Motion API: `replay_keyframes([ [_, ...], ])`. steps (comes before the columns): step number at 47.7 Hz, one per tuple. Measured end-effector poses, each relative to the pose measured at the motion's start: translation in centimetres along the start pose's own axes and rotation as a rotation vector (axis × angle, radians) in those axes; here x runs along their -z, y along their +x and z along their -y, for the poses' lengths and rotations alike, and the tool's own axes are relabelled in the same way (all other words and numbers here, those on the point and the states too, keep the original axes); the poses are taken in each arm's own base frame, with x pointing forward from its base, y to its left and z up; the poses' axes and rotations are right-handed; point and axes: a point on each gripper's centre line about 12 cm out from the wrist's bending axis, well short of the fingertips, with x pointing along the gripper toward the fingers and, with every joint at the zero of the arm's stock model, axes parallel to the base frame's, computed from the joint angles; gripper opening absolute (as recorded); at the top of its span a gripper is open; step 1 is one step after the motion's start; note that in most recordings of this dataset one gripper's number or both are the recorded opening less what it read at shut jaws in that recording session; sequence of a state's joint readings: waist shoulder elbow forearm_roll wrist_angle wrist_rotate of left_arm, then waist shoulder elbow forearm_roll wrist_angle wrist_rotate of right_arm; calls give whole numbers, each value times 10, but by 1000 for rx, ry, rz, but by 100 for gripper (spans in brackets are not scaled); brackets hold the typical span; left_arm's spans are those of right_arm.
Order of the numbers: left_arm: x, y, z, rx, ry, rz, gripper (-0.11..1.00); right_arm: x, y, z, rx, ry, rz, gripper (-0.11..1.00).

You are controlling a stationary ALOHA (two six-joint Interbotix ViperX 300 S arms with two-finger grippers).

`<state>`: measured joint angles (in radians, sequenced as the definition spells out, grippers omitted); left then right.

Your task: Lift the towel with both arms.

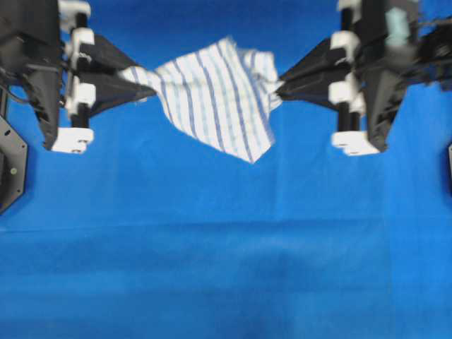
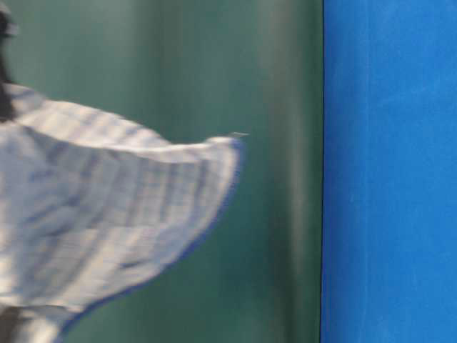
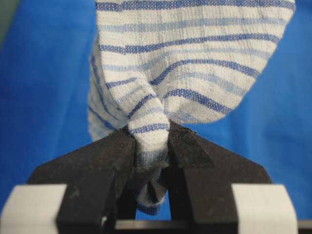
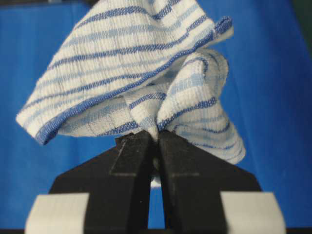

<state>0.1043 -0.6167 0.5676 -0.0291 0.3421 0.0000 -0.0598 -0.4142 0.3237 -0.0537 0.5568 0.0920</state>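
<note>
Towel (image 1: 215, 99): striped white-and-blue cloth, suspended above the blue desk (image 1: 212, 247), stretched between both arms. Left pincer (image 1: 145, 90): clamped on one bunched corner. Right pincer (image 1: 280, 86): clamped on the opposite corner.

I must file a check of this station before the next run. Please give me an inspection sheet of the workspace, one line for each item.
Surface: blue cloth-covered table, bare where it shows.
Job's things: the towel, white with blue stripes, hangs stretched between both grippers with one corner drooping; the table-level view shows it in the air, blurred.
Clutter: nothing seen.
Grippers: left gripper is shut on a bunched corner of the towel; right gripper is shut on the opposite bunched end.
Cables: a dark cable by the left arm at the left edge of the overhead view; too blurred to judge more.
Surroundings: a dark green backdrop in the table-level view.
</note>
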Motion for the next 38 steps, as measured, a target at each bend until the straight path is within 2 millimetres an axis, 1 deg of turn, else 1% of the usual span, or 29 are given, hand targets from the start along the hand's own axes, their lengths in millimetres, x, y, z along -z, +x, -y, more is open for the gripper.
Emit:
replay_keyframes([
  [8,-36,-12,1,2,10,44,9,-28,-24,1,11,-15,56,5],
  [13,-50,-16,1,1,7,61,9,-38,-32,2,23,-31,82,5],
  [19,-51,-10,1,0,10,40,9,-41,-34,3,30,-45,87,5],
  [26,-47,-2,1,0,10,15,9,-39,-29,3,30,-55,74,5],
  [31,-46,1,1,0,25,12,11,-37,-24,2,28,-61,62,5],
  [32,-46,1,1,0,31,14,13,-37,-23,2,28,-63,62,5],
  [34,-47,0,1,1,45,20,24,-37,-23,1,26,-65,62,6],
  [38,-49,0,3,6,67,37,50,-37,-24,2,28,-66,62,8],
])
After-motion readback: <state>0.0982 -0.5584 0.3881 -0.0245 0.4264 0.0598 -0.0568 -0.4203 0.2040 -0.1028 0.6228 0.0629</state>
